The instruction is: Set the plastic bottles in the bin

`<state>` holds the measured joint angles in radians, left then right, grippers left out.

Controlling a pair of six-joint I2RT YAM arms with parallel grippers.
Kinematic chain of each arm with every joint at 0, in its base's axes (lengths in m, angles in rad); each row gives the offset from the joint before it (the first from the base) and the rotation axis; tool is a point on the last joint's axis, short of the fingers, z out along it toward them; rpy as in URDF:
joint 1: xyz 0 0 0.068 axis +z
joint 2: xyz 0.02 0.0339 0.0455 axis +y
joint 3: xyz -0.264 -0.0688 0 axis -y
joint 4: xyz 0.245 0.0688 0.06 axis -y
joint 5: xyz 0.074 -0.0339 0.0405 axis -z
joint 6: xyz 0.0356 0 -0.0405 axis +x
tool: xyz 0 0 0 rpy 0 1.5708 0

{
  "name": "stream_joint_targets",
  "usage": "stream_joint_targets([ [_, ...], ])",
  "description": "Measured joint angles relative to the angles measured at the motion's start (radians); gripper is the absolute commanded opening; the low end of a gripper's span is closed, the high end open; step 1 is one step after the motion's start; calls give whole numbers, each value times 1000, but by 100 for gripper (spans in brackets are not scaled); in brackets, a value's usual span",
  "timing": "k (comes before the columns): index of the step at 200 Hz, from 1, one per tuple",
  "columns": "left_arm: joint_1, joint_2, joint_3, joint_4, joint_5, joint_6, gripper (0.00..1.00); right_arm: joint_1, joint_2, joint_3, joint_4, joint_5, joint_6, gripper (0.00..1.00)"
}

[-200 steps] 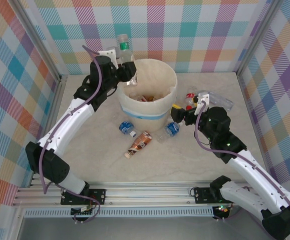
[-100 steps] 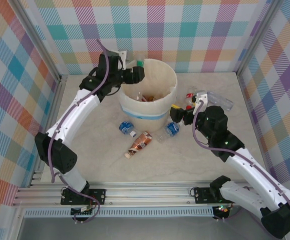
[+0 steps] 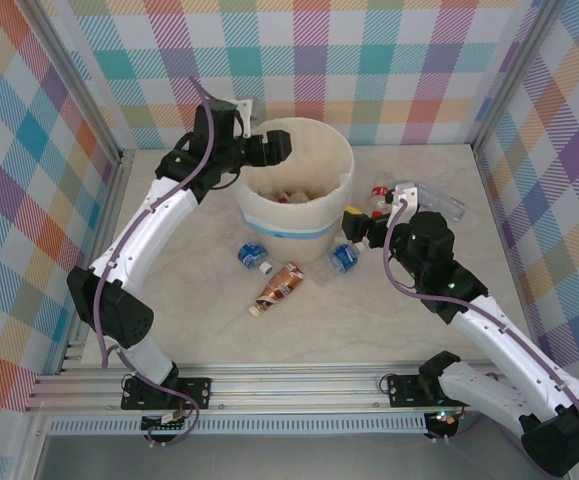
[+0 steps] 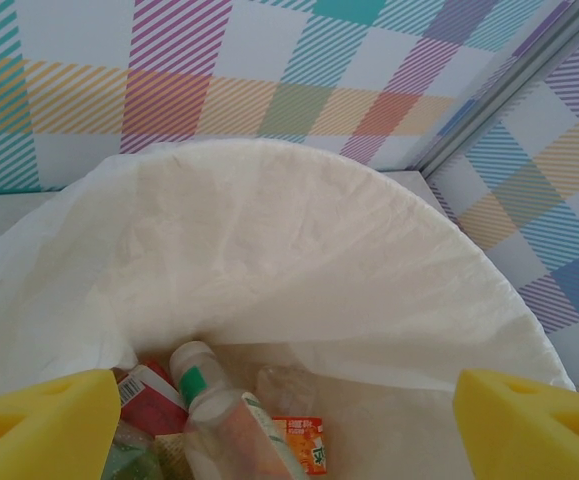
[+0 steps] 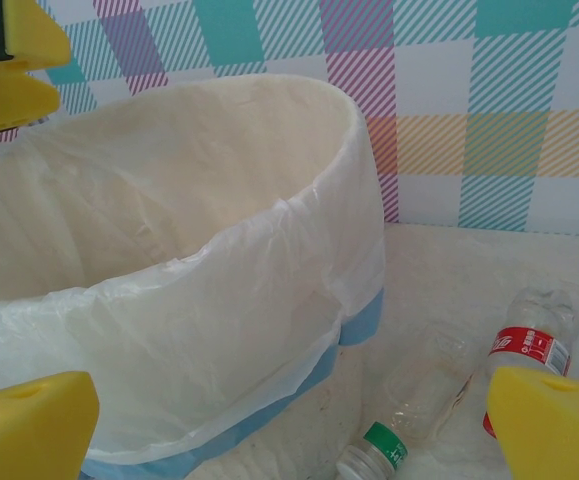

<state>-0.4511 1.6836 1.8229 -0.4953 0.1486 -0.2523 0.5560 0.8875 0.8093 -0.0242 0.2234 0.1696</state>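
Pastel plaid walls (image 3: 389,60) enclose a pale marbled table (image 3: 369,320).

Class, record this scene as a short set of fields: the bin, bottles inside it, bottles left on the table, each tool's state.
Container: bin, cream-white, pale liner, blue band
Inside: green-marked bottle among others
Outside: on table, brown-label bottle and two blue-label bottles in front; red-label bottle and green-capped bottle right of bin
Left arm: left tool open, empty, above bin
Right arm: right tool open, empty, beside bin
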Motion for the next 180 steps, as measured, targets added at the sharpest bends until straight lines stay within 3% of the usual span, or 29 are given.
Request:
stream_joint_targets([
  [58,0,-33,-24,8,0,-31,90,-43,1,0,-40,1,34,100],
  [111,0,-172,-183,65,-61,-67,93,-269,105,96,-201,-79,24,100],
  [180,2,-402,-434,144,-257,-129,100,-518,430,240,-376,-120,-56,100],
])
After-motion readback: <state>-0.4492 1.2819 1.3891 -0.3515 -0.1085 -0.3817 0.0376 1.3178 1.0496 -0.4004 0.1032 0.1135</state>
